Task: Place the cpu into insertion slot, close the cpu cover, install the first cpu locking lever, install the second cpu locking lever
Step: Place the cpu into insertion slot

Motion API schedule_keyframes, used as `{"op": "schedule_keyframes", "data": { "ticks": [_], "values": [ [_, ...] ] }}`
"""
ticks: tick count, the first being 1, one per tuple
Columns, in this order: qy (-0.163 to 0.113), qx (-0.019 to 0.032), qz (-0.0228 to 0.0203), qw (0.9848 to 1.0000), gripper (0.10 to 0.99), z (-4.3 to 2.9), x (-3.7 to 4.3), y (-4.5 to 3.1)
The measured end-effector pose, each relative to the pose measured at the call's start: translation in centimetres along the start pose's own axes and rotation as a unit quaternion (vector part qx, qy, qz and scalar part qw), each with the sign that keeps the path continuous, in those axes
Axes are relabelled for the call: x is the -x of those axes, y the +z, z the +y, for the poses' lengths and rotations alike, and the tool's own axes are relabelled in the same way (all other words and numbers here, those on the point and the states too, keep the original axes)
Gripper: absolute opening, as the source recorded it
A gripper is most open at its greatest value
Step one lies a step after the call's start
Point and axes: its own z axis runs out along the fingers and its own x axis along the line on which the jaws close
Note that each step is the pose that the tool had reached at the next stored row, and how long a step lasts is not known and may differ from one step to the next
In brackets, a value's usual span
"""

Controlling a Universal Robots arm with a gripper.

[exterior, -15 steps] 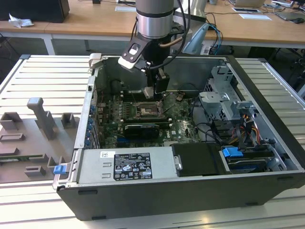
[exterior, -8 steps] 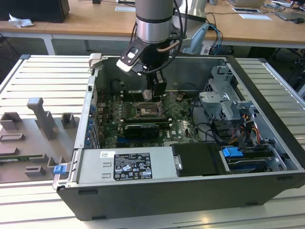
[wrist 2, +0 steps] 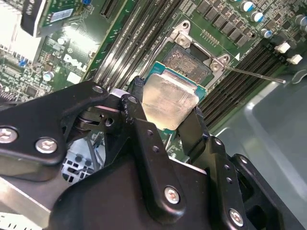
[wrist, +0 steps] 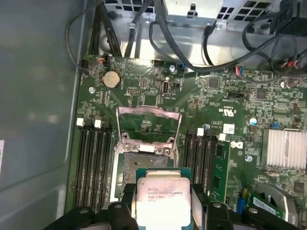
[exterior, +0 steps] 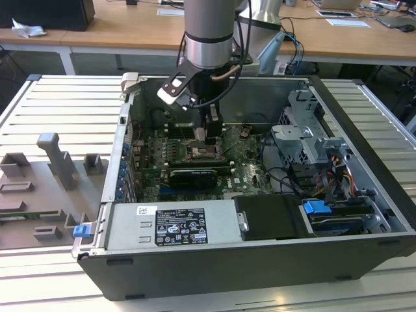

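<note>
Dark grey sheet-metal computer case [exterior: 195,273] lies open on its side. The silver-and-grey robot arm [exterior: 208,26] reaches down into it, right over the insertion slot. Green circuit board [wrist: 225,91] spreads out around that slot, with long black memory slots [wrist: 93,163] running along two of its opposite sides.

The black two-fingered gripper [wrist 2: 168,108] is clamped on the cpu, one finger pressed against each of two opposite edges.

The cpu cover [wrist: 148,110], a thin silvery-grey square metal frame with a large central window, stands swung up on the side of the insertion slot away from the gripper, so the socket is uncovered. The insertion slot [wrist: 144,163], a square dark socket with a thin metal rim, has nothing seated in it.

The cpu [wrist: 160,203], a small flat square chip with a pale beige-silver metal top, is held level with that top facing up. Its sides run roughly parallel to the slot's rim. In the first wrist view it overlaps the slot's edge nearest the gripper, and the rest of the socket shows beyond it towards the raised cover. I judge the chip to hang roughly straight above the slot. How high it sits over the socket I cannot tell.

A thin bright wire locking lever [wrist 2: 254,75] juts away from one corner of the slot, unlatched and apart from the chip.
</note>
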Motion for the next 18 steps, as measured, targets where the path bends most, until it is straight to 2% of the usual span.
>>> {"op": "schedule_keyframes", "data": {
  "ticks": [4,6,7,11,13,18],
  "values": [
    [0.003,-0.0008,-0.0001,1.0,0.541,-0.03,-0.25,0.87],
    [0.026,-0.0008,-0.0017,0.9997,0.541,-0.08,-0.29,1.69],
    [0.03,-0.0008,-0.0019,0.9996,0.541,-0.09,-0.29,1.83],
    [0.031,-0.0007,-0.002,0.9995,0.541,-0.16,-0.51,2.9],
    [0.029,-0.0009,-0.0018,0.9996,0.541,-0.16,-0.94,3.47],
    [0.029,-0.0016,-0.0018,0.9996,0.541,-0.46,-1.19,4.06]
  ]
}}
